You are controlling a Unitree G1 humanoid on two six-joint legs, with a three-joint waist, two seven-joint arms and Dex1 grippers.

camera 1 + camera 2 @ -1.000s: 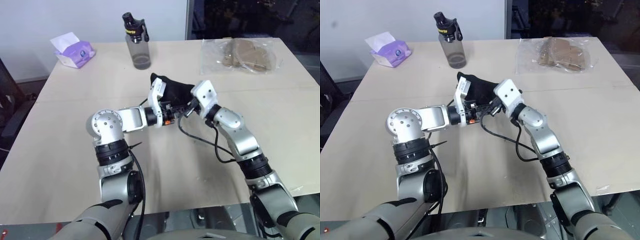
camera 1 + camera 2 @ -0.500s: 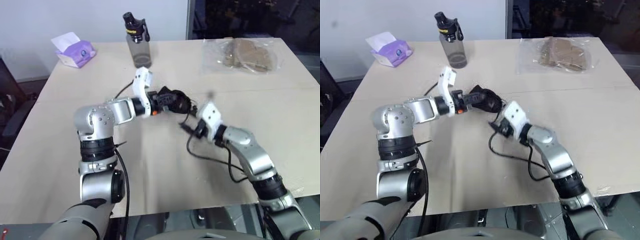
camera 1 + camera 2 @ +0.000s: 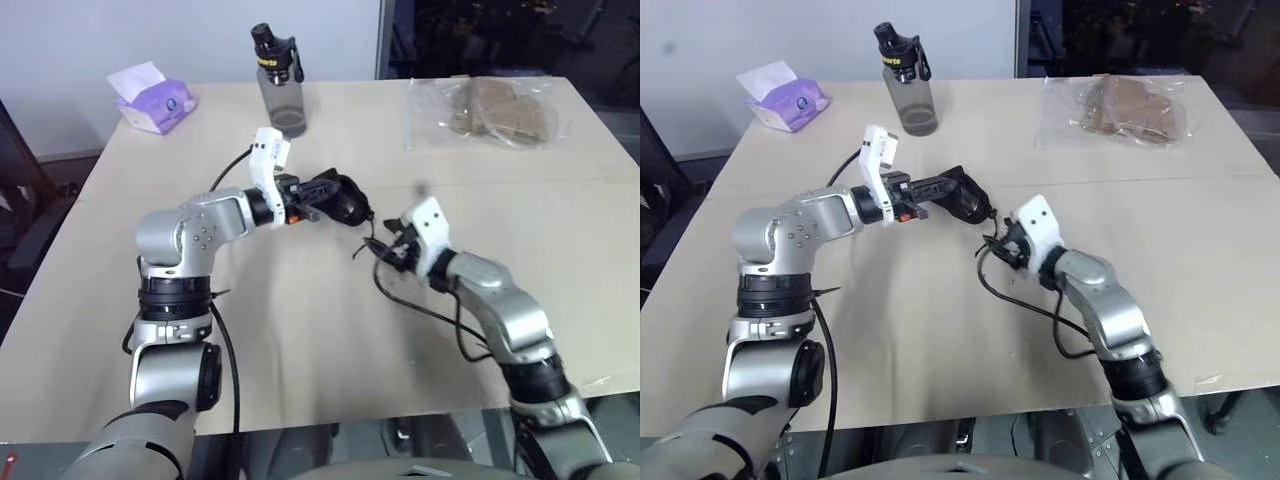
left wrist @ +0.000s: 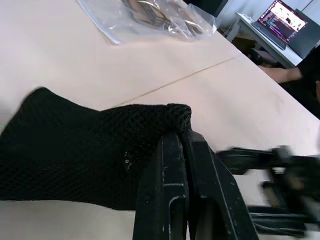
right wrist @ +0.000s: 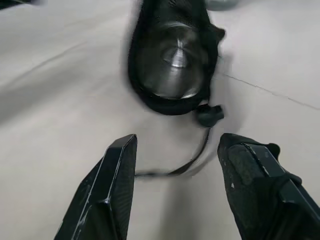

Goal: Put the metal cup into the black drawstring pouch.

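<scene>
Two arms that were huddled together over the black drawstring pouch a second ago have come apart. The left gripper has swung out toward the bottle side of the table and lifted the pouch with it, its fingers pressed tight together on the mesh rim of the fabric. The right gripper has let go and dropped back and lower, its two fingers now standing well apart with nothing between them, pointing at the pouch's mouth. The metal cup sits inside the pouch, its shiny round base showing through the opening, and the thin cord with its small bead dangles below toward the right gripper. The pouch looked flatter and half hidden behind both wrists before; now it hangs bunched from the left fingers over the middle of the table. The light wooden table has a seam running across it. At its far edge stand a grey water bottle with a black cap, a purple tissue pack toward the left corner and a clear plastic bag of tan contents toward the right. From the left wrist, a lit laptop screen glows on a desk beyond the table.
</scene>
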